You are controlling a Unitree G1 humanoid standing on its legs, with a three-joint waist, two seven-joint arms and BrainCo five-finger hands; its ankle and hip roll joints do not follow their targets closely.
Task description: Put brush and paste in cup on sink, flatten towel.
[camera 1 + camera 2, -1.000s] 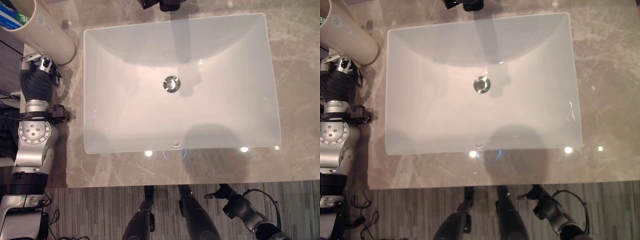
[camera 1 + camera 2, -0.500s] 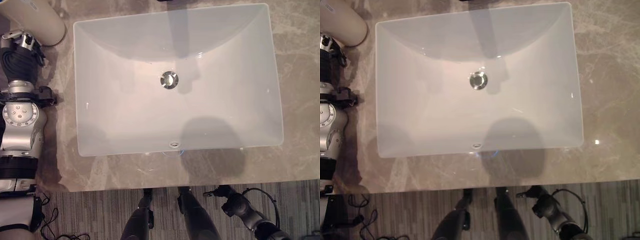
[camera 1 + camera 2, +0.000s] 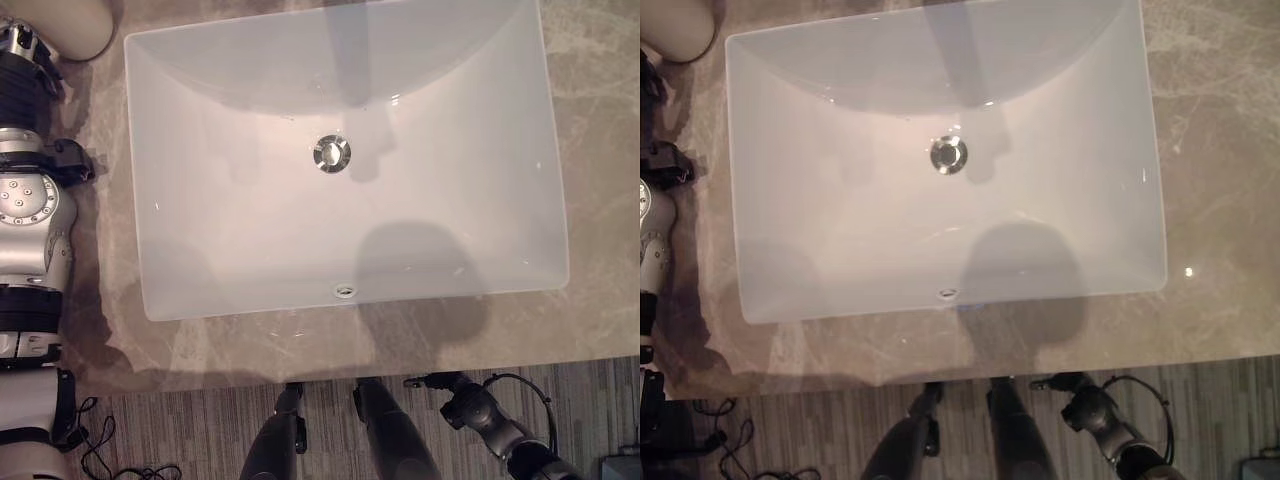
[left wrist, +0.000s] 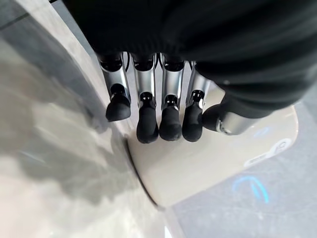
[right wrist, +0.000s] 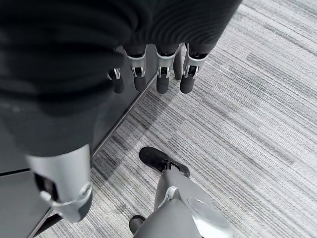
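A beige cup (image 3: 72,24) stands on the marble counter past the sink's far left corner, with its top cut off by the view's edge. Brush, paste and towel are not seen. My left hand (image 3: 20,55) rests just beside the cup on the near side. In the left wrist view its fingers (image 4: 170,121) are curled closed, with their dark tips at the cup's wall (image 4: 208,168) and nothing held. My right hand (image 3: 460,405) hangs below the counter's front edge, its fingers (image 5: 163,74) straight over the floor.
The white rectangular sink (image 3: 250,230) takes up the middle of the counter, with a metal drain (image 3: 331,153) in its floor. Grey marble counter (image 3: 600,200) runs along the right and front. The counter's front edge drops to striped carpet (image 3: 200,420).
The camera has moved, so sink, cup and left arm have slid toward the upper left of the picture. The left hand stays by the cup. The right hand hangs as before.
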